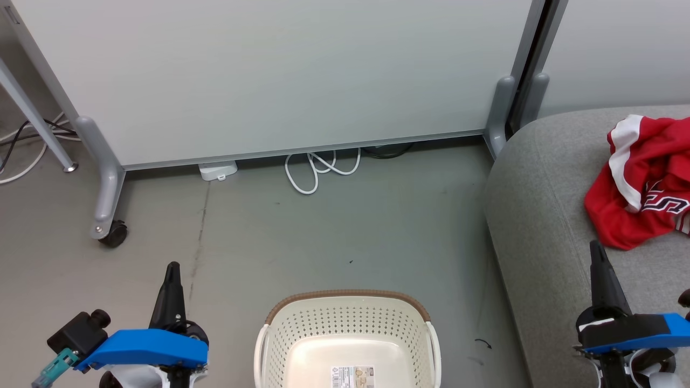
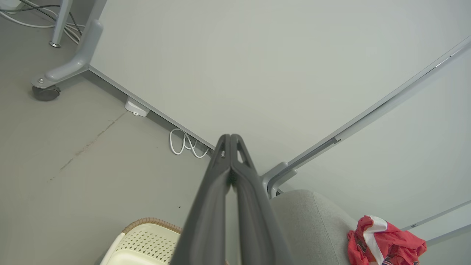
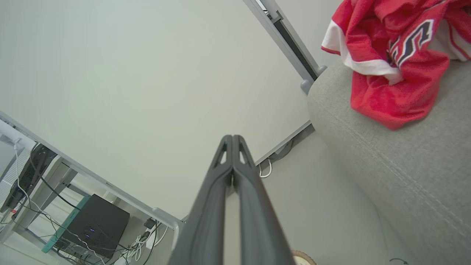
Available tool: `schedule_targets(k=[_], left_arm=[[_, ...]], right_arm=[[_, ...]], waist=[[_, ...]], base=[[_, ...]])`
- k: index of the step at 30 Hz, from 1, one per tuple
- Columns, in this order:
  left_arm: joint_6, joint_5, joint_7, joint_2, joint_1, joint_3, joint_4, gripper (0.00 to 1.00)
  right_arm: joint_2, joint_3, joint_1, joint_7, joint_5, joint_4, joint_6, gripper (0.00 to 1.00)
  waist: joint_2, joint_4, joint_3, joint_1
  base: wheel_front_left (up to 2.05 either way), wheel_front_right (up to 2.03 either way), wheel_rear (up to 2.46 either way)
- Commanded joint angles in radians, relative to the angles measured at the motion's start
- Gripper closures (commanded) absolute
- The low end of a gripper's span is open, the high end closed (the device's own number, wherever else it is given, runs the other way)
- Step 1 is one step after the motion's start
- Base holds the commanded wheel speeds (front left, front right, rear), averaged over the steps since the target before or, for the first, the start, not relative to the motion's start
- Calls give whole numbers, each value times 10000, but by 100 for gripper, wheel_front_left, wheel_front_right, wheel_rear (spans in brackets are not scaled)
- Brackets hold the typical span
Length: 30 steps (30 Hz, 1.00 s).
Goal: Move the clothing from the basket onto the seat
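The red clothing [image 1: 641, 183] with white trim lies crumpled on the grey seat [image 1: 544, 226] at the right; it also shows in the wrist views as clothing [image 2: 382, 243] and clothing [image 3: 393, 55] on the seat [image 3: 404, 158]. The cream basket [image 1: 347, 337] with a brown rim stands on the floor at bottom centre, holding nothing but a paper label. My left gripper [image 1: 172, 269] is shut and holds nothing, left of the basket. My right gripper [image 1: 595, 250] is shut and holds nothing, just below the clothing over the seat.
A pale partition panel [image 1: 269, 75] on grey wheeled feet [image 1: 108, 215] closes off the back. White cable loops [image 1: 318, 170] and a small white box [image 1: 218, 171] lie at its base. Grey floor [image 1: 323, 237] lies between the panel, the basket and the seat.
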Motion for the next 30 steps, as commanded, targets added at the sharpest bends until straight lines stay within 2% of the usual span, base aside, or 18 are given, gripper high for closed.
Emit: schedule_targets(k=[1, 30], left_arm=[[-46, -297, 68, 10, -292, 122, -152, 100], [-185, -3507, 927, -102, -368, 730, -228, 100]], right_arm=[[-25, 10, -122, 96, 334, -93, 4, 100], [17, 97, -151, 966, 3790, 23, 5, 100]], waist=[[-1, -2, -4, -1], [-1, -56, -87, -1]], base=[[0, 0, 0], [0, 0, 0]])
